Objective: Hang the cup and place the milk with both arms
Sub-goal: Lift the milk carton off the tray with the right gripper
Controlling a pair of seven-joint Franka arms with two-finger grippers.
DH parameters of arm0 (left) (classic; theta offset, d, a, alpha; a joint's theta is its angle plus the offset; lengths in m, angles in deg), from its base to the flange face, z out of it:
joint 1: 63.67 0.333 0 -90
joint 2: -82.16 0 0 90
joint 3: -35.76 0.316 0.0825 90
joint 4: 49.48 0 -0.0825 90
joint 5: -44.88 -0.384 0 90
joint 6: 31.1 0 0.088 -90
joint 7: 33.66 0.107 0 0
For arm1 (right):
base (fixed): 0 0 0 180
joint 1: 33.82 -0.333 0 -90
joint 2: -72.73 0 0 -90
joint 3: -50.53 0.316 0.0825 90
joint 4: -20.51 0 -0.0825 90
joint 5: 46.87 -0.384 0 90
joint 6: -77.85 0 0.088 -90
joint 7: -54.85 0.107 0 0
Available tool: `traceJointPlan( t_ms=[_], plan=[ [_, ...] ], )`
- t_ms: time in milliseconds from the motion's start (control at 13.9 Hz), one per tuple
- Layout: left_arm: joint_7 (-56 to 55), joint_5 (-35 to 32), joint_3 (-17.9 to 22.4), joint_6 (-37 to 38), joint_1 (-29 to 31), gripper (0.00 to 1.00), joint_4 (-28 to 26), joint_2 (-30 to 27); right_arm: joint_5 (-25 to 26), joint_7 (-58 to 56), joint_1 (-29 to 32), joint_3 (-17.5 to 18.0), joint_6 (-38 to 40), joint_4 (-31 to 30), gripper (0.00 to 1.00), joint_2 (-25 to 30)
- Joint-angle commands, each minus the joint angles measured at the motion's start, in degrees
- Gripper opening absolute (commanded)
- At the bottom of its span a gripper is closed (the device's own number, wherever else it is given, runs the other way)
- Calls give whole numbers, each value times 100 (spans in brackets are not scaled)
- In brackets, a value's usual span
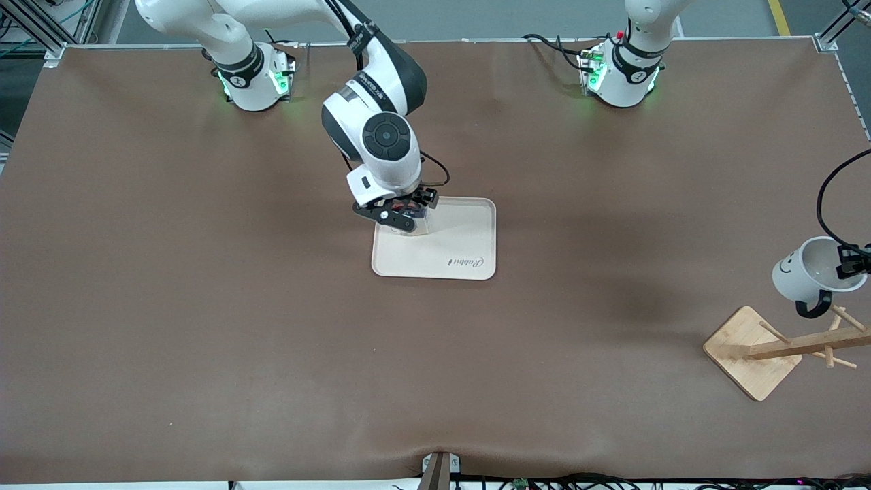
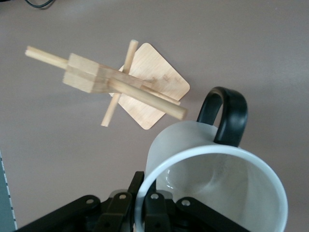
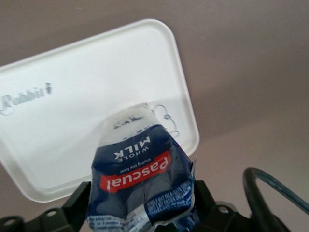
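My right gripper (image 1: 401, 212) is closing on the milk (image 1: 416, 223), a dark blue carton, at the corner of the cream tray (image 1: 463, 255) nearest the right arm's base. I cannot tell whether the carton touches the tray. In the right wrist view the milk (image 3: 140, 179) sits crumpled between the jaws (image 3: 142, 208), with the tray (image 3: 72, 96) behind it in the picture. My left gripper (image 1: 854, 262) pinches the rim of the white cup (image 1: 810, 272), tilted, its black handle just above a peg of the wooden rack (image 1: 782, 344). The left wrist view shows the cup (image 2: 217, 179), the gripper (image 2: 145, 205) and the rack (image 2: 120, 84).
The rack stands near the left arm's end of the table, close to the table's edge. Brown table cloth surrounds the tray. A black cable (image 1: 827, 197) loops above the cup.
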Motion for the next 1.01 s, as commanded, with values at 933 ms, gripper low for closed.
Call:
traceJointPlan(
  t_ms=[933],
  plan=[
    [559, 120, 193, -563, 250, 0, 177, 375, 384, -2949, 3126, -5, 3462, 1307, 0, 518]
  ],
)
